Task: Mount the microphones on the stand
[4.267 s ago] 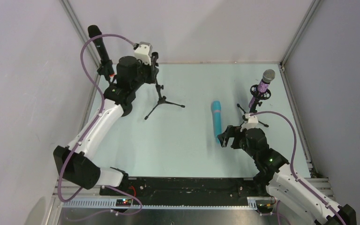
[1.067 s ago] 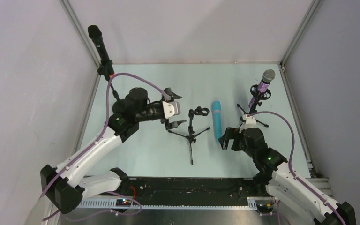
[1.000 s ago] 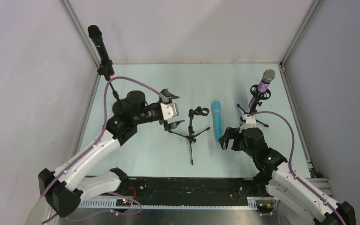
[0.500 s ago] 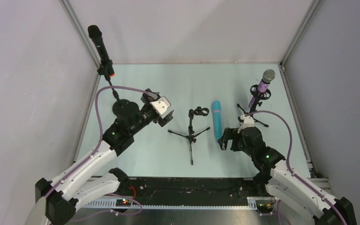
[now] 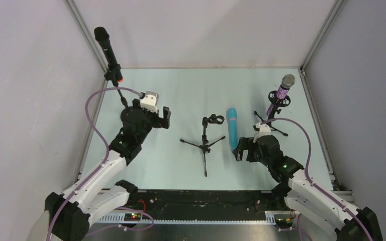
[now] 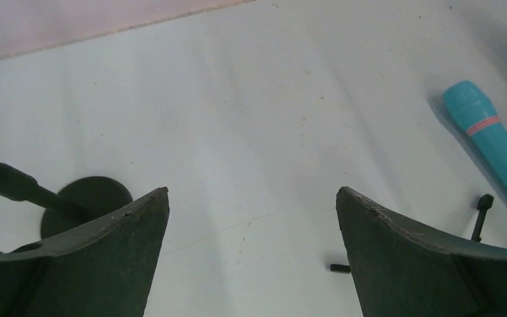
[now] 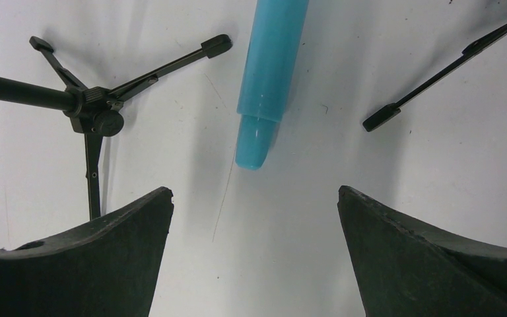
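A turquoise microphone (image 5: 232, 128) lies flat on the table, pointing toward my right gripper (image 5: 238, 149), which hangs open just short of its near end (image 7: 254, 148). Left of the microphone stands an empty black tripod stand (image 5: 205, 143) with its clip (image 5: 213, 120) on top. The black microphone with the orange ring (image 5: 108, 50) is clipped upright at the back left corner. The purple glitter microphone (image 5: 281, 92) sits in a stand at the right. My left gripper (image 5: 166, 119) is open over bare table, left of the empty stand.
The left wrist view shows the round base (image 6: 86, 203) of the black microphone's stand, the turquoise microphone (image 6: 495, 146) at the right and a tripod foot (image 6: 340, 268). A leg of the purple microphone's stand (image 7: 449, 66) lies right of the turquoise microphone (image 7: 272, 66). Walls enclose the table.
My left arm has drawn back to the left, away from the empty tripod stand, and turned its open gripper. The stand stays upright in the middle. The right arm has hardly moved.
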